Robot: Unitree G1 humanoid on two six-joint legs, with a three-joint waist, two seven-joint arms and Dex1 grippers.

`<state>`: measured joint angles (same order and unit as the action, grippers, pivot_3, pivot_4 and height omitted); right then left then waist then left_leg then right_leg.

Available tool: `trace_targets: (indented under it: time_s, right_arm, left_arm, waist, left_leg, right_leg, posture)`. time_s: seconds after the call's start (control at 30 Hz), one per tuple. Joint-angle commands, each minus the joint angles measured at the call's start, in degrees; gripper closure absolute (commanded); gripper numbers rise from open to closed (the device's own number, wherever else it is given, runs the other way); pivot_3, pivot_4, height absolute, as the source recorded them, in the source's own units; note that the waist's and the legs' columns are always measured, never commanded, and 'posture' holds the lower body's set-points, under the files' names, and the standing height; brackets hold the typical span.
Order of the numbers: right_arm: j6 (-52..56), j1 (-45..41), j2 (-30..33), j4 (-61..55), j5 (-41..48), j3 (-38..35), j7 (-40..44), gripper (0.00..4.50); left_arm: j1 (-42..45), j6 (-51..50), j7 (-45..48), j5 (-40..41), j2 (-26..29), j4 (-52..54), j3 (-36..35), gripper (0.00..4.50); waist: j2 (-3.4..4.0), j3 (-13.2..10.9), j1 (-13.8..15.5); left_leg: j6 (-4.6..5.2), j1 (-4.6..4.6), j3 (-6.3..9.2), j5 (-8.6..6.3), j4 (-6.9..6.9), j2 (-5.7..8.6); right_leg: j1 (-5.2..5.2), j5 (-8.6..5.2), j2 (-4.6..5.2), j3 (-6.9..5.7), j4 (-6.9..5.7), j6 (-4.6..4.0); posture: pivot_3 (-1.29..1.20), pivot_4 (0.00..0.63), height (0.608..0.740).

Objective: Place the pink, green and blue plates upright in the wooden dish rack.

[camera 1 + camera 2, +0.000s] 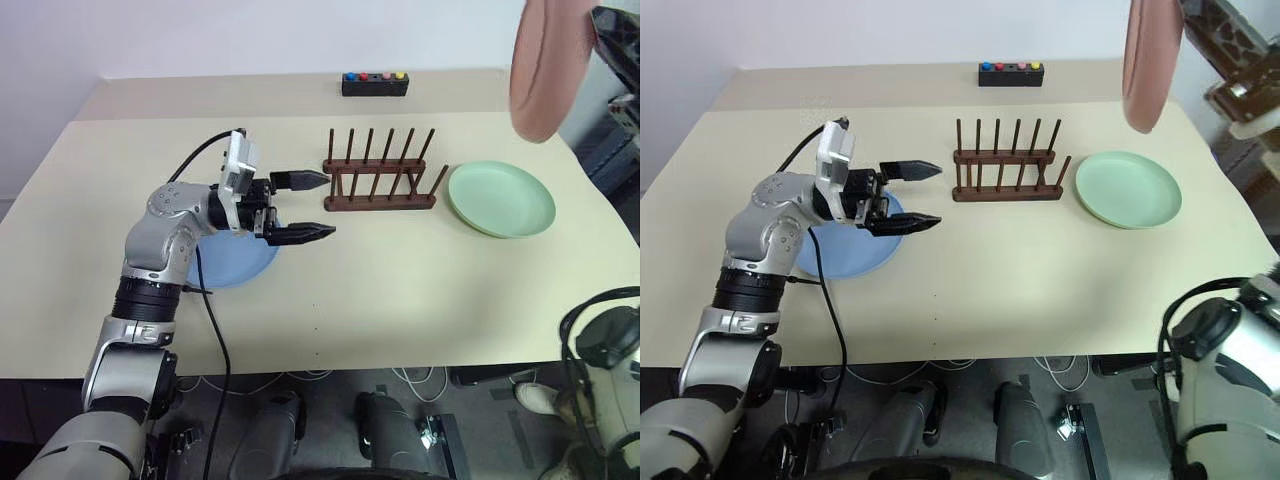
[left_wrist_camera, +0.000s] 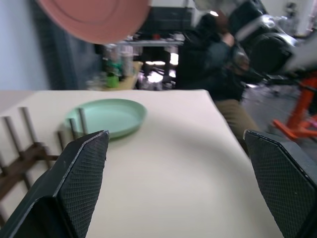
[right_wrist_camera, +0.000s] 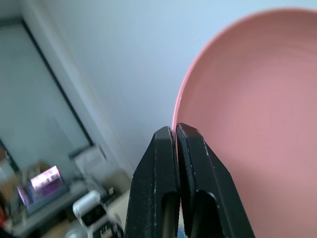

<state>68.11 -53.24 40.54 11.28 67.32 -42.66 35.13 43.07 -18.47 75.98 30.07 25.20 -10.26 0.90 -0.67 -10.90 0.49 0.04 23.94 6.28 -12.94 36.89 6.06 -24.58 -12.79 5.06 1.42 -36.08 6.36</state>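
Note:
The wooden dish rack stands empty at the middle of the table. Just right of it the green plate lies flat. The blue plate lies flat to the rack's left, partly under my left arm. My left gripper hovers open over the blue plate's right edge, pointing at the rack, with nothing between its fingers. High at the far right hangs the pink plate, turned nearly on edge. My right gripper is shut on its rim.
A black box with coloured buttons sits at the table's back edge behind the rack. A black cable trails from my left wrist over the front edge. A person is beyond the table's right end.

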Motion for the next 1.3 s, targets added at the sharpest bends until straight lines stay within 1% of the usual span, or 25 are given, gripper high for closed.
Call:
trace_targets:
  time_s: [0.03, 0.23, 0.4, 0.47, 0.57, 0.73, 1.07, 1.23, 1.3]
  right_arm:
    - [-5.5, -2.6, 0.1, 5.9, -2.1, 3.4, 5.4, 4.43]
    - [-11.1, -6.7, -0.7, 16.7, -6.8, 10.0, 12.0, 4.43]
    - [-14.9, -8.7, -2.4, 23.9, -10.2, 12.5, 15.3, 4.43]
    - [-15.5, -9.0, -3.0, 24.1, -10.8, 13.2, 16.8, 4.43]
    - [-15.7, -8.3, -2.8, 22.8, -11.5, 13.7, 17.8, 4.43]
    - [-16.2, -5.7, -2.6, 18.7, -13.6, 15.4, 17.7, 4.43]
    - [-14.3, -2.5, -2.7, 12.7, -11.9, 13.5, 15.0, 4.43]
    - [-15.4, 0.2, -2.8, 7.6, -12.6, 14.7, 14.5, 4.43]
    - [-14.1, 2.6, -2.2, 3.9, -11.5, 15.3, 15.9, 3.89]
  left_arm:
    - [0.4, 0.0, -1.1, 1.5, 0.5, 3.1, -1.7, 0.0]
    - [-2.0, -1.5, -3.1, 2.6, 1.7, 7.0, -2.3, 0.0]
    - [-3.7, -3.2, -4.7, 3.7, 2.7, 10.0, -3.0, 0.0]
    - [-4.6, -4.7, -5.5, 4.9, 3.0, 11.5, -3.6, 0.0]
    - [-5.8, -5.6, -6.2, 5.6, 3.8, 13.2, -4.0, 0.0]
    - [-5.6, -5.3, -6.2, 5.6, 3.9, 12.7, -3.3, 0.0]
    - [-4.2, -4.6, -5.2, 5.0, 3.1, 10.9, -2.4, 0.0]
    - [-3.9, -4.3, -4.7, 4.6, 3.1, 10.3, -2.2, 0.0]
    - [-4.0, -4.1, -4.5, 4.3, 3.1, 10.2, -2.0, 0.0]
  waist:
    - [0.0, 0.0, -0.2]
    - [0.06, 0.0, -1.2]
    - [0.06, 0.0, -1.3]
    - [0.06, 0.0, -1.3]
    - [0.08, 0.0, -1.3]
    - [0.09, 0.0, -1.2]
    - [0.09, 0.0, -1.3]
    - [0.09, 0.0, -1.3]
    - [0.09, 0.0, -1.2]
  left_leg:
    - [0.0, 0.0, 0.0, 0.0, 0.01, 0.0]
    - [0.0, -0.01, -0.01, 0.0, 0.0, -0.01]
    - [-0.01, -0.01, 0.01, 0.0, -0.01, -0.02]
    - [-0.01, -0.01, 0.01, 0.0, -0.01, -0.01]
    - [-0.01, 0.0, 0.01, 0.0, -0.01, -0.01]
    - [-0.01, 0.0, 0.01, 0.0, -0.01, 0.01]
    - [-0.01, -0.01, 0.01, 0.0, -0.02, 0.0]
    - [-0.01, 0.0, 0.02, 0.0, -0.02, 0.0]
    - [-0.01, 0.0, 0.02, 0.0, -0.02, 0.0]
  right_leg:
    - [0.0, 0.01, -0.02, 0.0, -0.02, 0.01]
    - [-0.02, 0.01, -0.03, 0.0, -0.05, 0.01]
    - [-0.02, 0.01, -0.05, 0.0, -0.06, 0.01]
    - [-0.03, 0.01, -0.05, 0.0, -0.06, 0.01]
    - [-0.06, 0.01, -0.05, 0.01, -0.08, 0.01]
    - [-0.05, 0.01, -0.04, 0.0, -0.07, 0.01]
    - [-0.06, 0.01, -0.04, 0.01, -0.07, 0.01]
    - [-0.06, 0.01, -0.04, 0.01, -0.07, 0.01]
    - [-0.06, 0.01, -0.04, 0.01, -0.07, 0.01]
  posture:
    - [0.0, 0.15, 0.74]
    - [0.0, 0.15, 0.74]
    - [0.0, 0.15, 0.74]
    - [0.0, 0.15, 0.74]
    - [0.0, 0.15, 0.74]
    - [0.0, 0.15, 0.74]
    - [0.0, 0.15, 0.74]
    - [0.0, 0.15, 0.74]
    - [0.0, 0.15, 0.74]
